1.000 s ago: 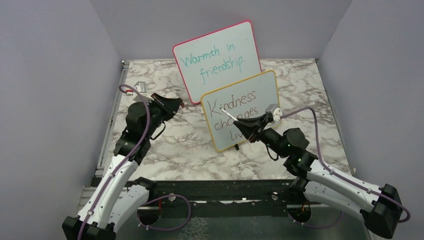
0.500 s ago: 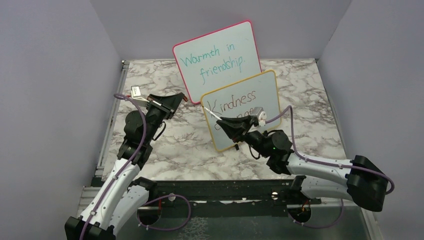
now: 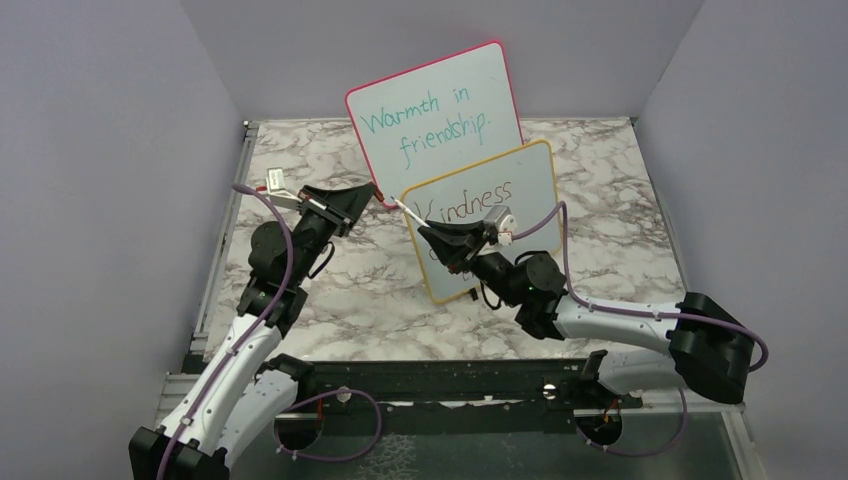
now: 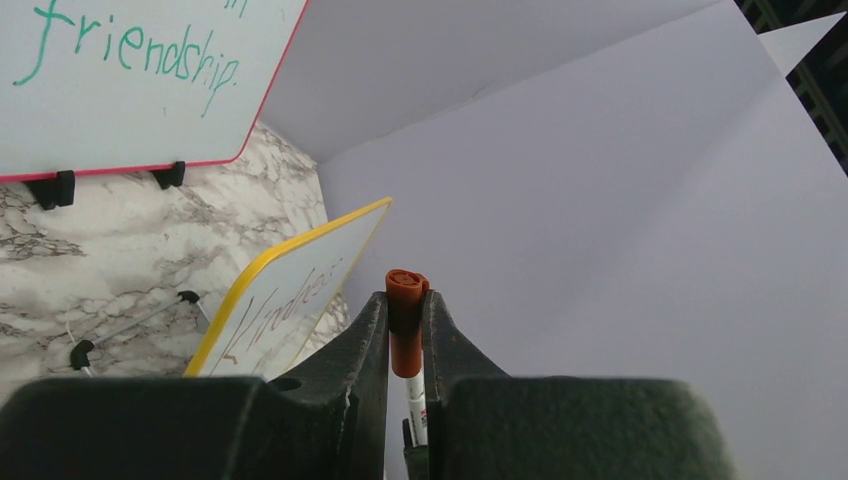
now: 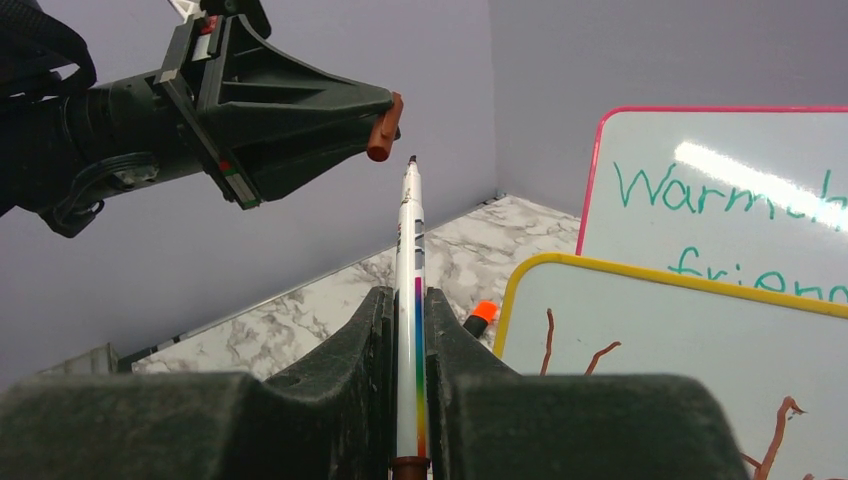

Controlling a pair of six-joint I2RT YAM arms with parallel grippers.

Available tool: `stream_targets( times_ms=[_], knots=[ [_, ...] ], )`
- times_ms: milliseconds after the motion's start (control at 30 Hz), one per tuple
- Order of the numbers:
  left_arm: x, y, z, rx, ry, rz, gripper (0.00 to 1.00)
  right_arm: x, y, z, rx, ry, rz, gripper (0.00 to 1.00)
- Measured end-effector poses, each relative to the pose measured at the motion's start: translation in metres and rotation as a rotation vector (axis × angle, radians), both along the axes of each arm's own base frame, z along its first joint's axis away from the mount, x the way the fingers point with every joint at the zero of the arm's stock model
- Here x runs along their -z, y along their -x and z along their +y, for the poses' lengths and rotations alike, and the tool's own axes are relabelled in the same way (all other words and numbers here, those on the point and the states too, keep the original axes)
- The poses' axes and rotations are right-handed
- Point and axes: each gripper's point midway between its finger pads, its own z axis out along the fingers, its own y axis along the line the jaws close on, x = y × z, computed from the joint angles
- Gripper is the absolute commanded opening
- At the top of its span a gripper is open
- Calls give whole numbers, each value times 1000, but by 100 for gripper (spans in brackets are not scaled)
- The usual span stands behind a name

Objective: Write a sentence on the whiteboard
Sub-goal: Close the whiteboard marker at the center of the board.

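The yellow-framed whiteboard (image 3: 528,178) stands on the marble table, leaning back. Of the reddish-brown sentence only "Kindness" (image 3: 478,198) shows; my right arm hides the lines below it. My right gripper (image 3: 428,233) is shut on a white marker with a rainbow stripe (image 5: 409,270), which points left, away from the board. My left gripper (image 3: 366,193) is shut on the marker's brown-orange cap (image 4: 406,318). In the right wrist view the marker's tip (image 5: 411,161) sits just below and right of the cap (image 5: 383,130), a small gap between them.
A pink-framed board with teal writing (image 3: 432,112) stands behind the whiteboard. A dark object with an orange tip (image 5: 481,316) lies on the table by the whiteboard's left edge. Grey walls enclose the table on three sides.
My right arm has swung the marker left, off the whiteboard's face and up to the left gripper. The left gripper has lifted slightly, still shut on the cap.
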Motion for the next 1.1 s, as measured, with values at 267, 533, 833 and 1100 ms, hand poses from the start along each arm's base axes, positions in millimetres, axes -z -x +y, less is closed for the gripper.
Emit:
stream_targets(
  times_ms=[267,533,833,1100],
  knots=[
    [6,-3,-5,26,0,24,0,0,1,3,-14,6,-7,1],
    [7,-4,-6,26,1,28,0,0,2,4,-21,9,-9,1],
    [8,-4,-6,26,0,29,0,2,5,7,-39,19,-9,1],
    [8,-4,-6,27,0,29,0,2,5,7,-41,20,-10,1]
  ],
)
